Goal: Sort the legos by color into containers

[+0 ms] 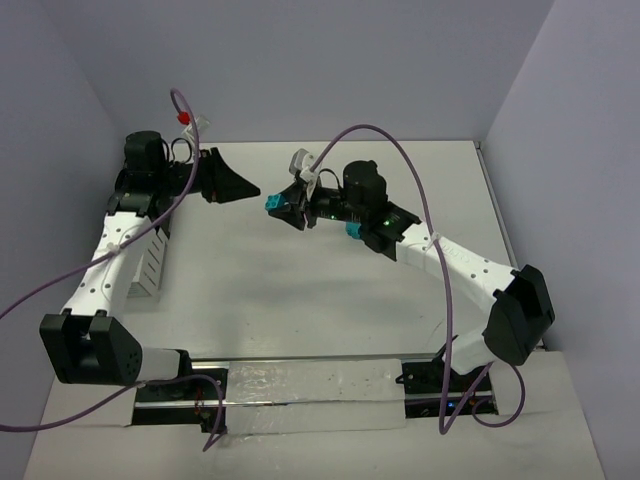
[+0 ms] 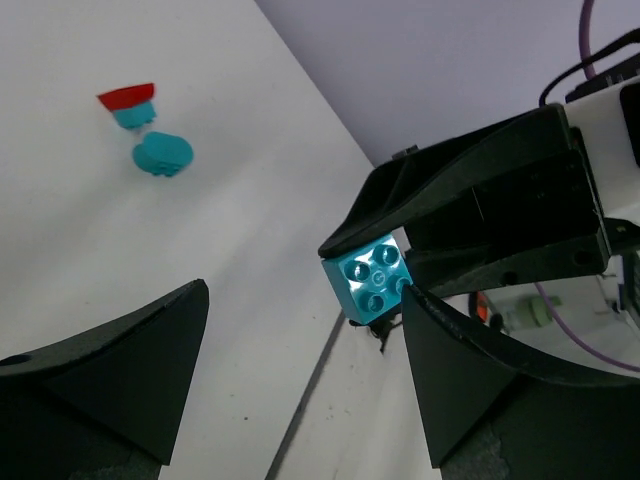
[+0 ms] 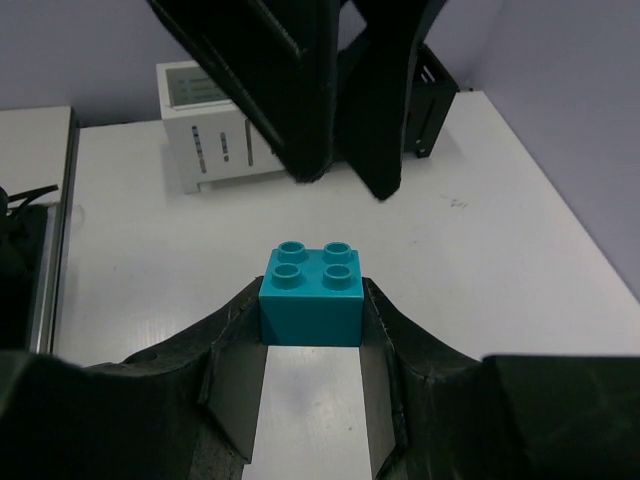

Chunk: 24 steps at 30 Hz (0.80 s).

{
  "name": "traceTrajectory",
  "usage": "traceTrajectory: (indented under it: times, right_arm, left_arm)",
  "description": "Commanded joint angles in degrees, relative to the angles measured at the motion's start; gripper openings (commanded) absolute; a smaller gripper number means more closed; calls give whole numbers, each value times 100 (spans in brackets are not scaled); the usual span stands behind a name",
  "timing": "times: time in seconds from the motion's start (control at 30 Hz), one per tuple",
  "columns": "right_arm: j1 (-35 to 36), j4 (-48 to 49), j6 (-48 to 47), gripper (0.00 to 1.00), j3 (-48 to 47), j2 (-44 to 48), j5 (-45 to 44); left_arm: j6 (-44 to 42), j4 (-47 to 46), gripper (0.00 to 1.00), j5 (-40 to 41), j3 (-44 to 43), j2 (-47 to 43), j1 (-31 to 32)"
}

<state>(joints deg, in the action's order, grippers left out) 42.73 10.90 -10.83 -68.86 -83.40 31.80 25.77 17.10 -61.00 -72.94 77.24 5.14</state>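
Holding: the right end effector (image 1: 285,205) is clenching a cyan 2x2 brick (image 3: 310,305) between its fingertips, lifted off the surface (image 1: 300,290) near the middle.
Left end effector (image 1: 250,189): is standing released and empty, its jaws spread wide and pointing at the brick.
Key relation: the brick is hanging straight ahead of the left end effector, just beyond its tips and not yet between them; the two end effectors are facing each other tip to tip.
Brick pose: being square, it is offering no long axis to line up; its stud face is showing to the left wrist view.
Nearer arm: the right one is already carrying it; the left is sitting just beside it.
Containers: the white container (image 3: 215,125) is sitting on the left arm's side, with the black container (image 3: 432,95) peeking out, partly hidden, behind the left fingers.
Loose pieces: a red-and-cyan piece (image 2: 130,104) and a cyan rounded piece (image 2: 162,154) are lying together on the surface, well apart from both end effectors.
Step, as judged: a handover looks to be setting up.
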Motion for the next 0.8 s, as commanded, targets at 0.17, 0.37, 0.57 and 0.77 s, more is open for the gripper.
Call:
traceTrajectory:
  times: [0.17,0.37,0.57,0.77]
  right_arm:
    - [208,666,-364,0,-75,33,-164]
    - [334,182,-679,0,-436,-151,-586]
    - [608,-241,-993,0,-661,-218,-1193]
    - [770,-433,-1024,0,-881,-287,-1638]
  left_arm:
    - [1026,-1203,90,-1348,211,41,309]
    - [407,-598,91,-1015,-21,-7,453]
    - [-426,359,90,-115,-338,34,500]
    - [-875,803,83,500,-499,63,512]
